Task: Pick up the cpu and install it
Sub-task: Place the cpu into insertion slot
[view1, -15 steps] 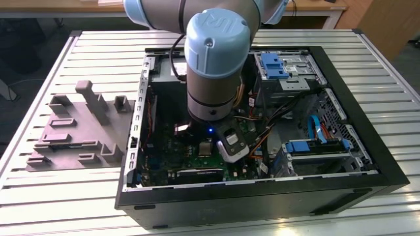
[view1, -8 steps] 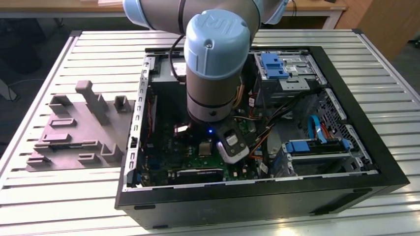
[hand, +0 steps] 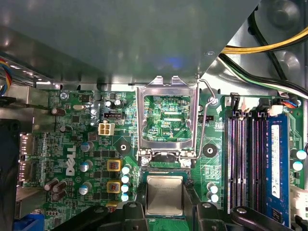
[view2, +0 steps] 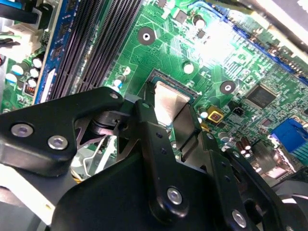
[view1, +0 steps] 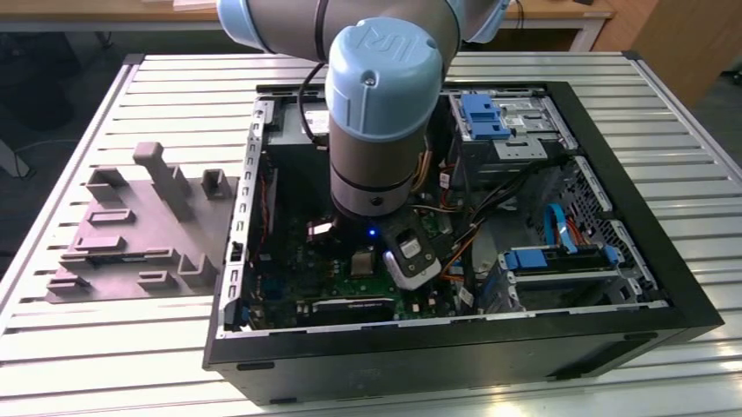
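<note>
The cpu point(hand: 164, 194) is a small flat square with a pale silver top. It lies level in the socket of the green board point(hand: 82, 144), just below the raised metal socket frame point(hand: 166, 120). My gripper point(hand: 166, 208) straddles it. In the second wrist view the black fingers point(view2: 149, 120) press against two opposite edges of the cpu point(view2: 168, 102), so my gripper point(view2: 168, 115) is shut on it. In the exterior view the arm reaches down into the open computer case and the gripper point(view1: 400, 261) sits low over the board point(view1: 347, 282).
Black memory slots point(hand: 245, 159) and a blue slot point(hand: 276, 163) run beside the socket. Yellow and black cables point(hand: 269, 45) cross nearby. A grey moulded tray with posts point(view1: 139, 226) lies on the slatted table at the exterior view's left. Blue drive brackets point(view1: 557, 256) fill the case's other half.
</note>
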Robot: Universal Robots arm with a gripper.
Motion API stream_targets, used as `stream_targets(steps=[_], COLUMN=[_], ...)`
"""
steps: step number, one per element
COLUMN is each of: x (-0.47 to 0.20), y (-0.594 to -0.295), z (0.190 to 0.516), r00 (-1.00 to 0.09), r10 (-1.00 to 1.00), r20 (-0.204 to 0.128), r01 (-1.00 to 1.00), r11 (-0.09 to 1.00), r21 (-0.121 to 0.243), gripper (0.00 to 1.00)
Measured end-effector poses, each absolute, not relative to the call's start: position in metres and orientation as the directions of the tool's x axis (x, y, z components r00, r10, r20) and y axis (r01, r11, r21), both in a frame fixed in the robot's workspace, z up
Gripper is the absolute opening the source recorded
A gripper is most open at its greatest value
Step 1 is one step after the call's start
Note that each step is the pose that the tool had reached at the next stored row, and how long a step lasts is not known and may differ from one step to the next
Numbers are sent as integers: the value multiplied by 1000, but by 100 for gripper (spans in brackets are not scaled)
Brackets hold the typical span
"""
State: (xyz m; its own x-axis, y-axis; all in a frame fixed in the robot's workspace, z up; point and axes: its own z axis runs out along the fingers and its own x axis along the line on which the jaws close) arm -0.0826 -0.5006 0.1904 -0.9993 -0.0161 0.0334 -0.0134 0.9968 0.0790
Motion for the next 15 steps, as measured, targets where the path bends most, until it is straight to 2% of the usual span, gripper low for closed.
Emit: stream_targets(steps=[8, 9, 15], x=[-83, -83, -83], y=[-501, -501, -501], z=[191, 191, 192], r00=[-999, -999, -999], r10=[-16, -16, -17], r20=[33, 33, 33], r01=[-13, -13, -14], r11=[997, 997, 997], r21=[80, 79, 80], gripper=[42, 48, 48])
